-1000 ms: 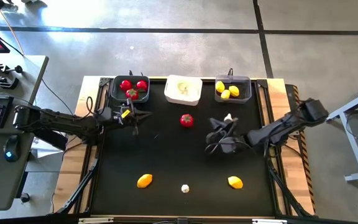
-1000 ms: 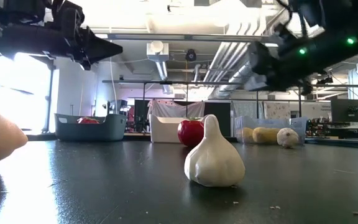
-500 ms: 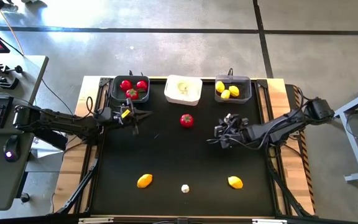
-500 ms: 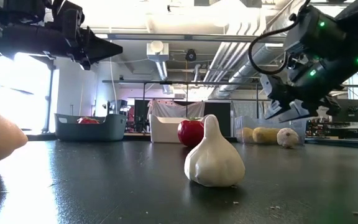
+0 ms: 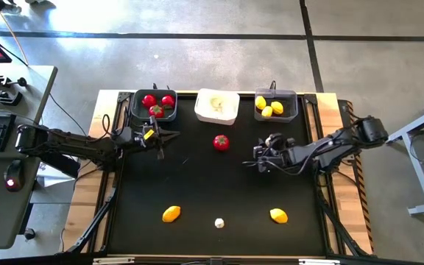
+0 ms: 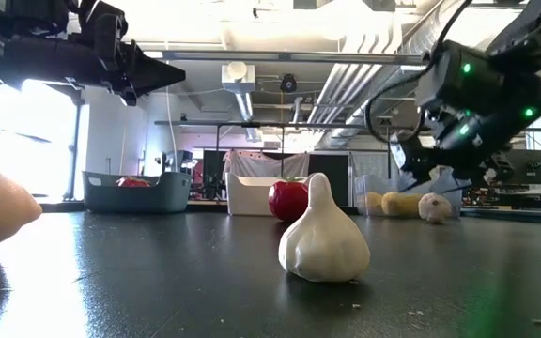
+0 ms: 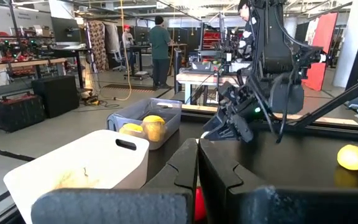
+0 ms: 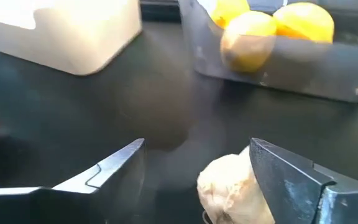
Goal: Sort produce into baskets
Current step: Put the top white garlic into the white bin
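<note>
My right gripper point(image 8: 196, 149) stands open and low over a white garlic bulb point(image 8: 229, 186), which sits on the table between its fingers, close to one of them. The low view shows this bulb point(image 6: 434, 207) below the gripper point(image 6: 430, 164). In the high view the gripper point(image 5: 265, 151) hides it. Three baskets line the far edge: a dark grey one with tomatoes point(image 5: 154, 105), a white one point(image 5: 217, 106), and a grey one with lemons point(image 5: 275, 106). My left gripper point(image 5: 160, 137) hangs shut and holds nothing, in front of the tomato basket. My right gripper has the garlic bulb's side point(image 8: 244, 180) right against the inner face of one finger point(image 8: 278, 180). I cannot tell whether they touch. The other finger stands clear of the bulb, which rests on the table.
Loose on the black table lie a tomato point(image 5: 221, 142) in the middle, a lemon point(image 5: 171, 213) near left, a second garlic bulb point(image 5: 219, 222) at the near edge, and a lemon point(image 5: 278, 215) near right. People stand in the room beyond point(image 7: 160, 43).
My right gripper has come down from high above the table toward the garlic bulb in front of the lemon basket, tipping its fingers lower, and has opened. The bulb and the other produce have stayed where they were.
</note>
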Available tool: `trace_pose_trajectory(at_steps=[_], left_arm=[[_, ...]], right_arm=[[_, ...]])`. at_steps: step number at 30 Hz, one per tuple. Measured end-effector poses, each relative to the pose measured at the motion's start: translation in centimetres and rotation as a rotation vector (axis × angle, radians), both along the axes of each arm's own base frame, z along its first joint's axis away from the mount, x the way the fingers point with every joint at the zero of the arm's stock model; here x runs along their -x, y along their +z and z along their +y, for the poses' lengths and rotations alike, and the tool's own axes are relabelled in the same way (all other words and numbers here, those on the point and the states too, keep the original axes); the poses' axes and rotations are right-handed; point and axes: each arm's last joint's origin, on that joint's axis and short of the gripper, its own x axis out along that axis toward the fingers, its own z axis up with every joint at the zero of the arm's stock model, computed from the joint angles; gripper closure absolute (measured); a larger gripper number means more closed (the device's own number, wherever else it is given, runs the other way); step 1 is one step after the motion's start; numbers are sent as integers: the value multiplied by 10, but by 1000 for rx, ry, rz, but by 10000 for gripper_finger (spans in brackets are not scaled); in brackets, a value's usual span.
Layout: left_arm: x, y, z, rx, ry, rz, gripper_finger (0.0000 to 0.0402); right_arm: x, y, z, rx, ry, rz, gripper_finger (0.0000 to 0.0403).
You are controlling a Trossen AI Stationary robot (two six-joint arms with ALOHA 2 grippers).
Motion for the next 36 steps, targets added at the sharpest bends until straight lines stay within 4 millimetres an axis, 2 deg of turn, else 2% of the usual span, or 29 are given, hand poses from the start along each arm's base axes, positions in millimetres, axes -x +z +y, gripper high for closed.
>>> trace_pose_trajectory(at_steps=[8,17,22,31,36], left_arm=[[0,0,0,-9,2,4,401],[0,-1,1,-8,23,14,401],[0,-2,1,-5,23,17,401],[0,-2,1,3,26,16,401],[0,-2,1,3,26,16,401]], right_arm=[[-1,-19,0,31,-73,0,161],[-2,-20,0,21,-76,-11,255],[-1,-18,0,18,-76,-16,292],[3,-2,0,-8,-26,5,299],[7,2,0,-3,-6,48,272]])
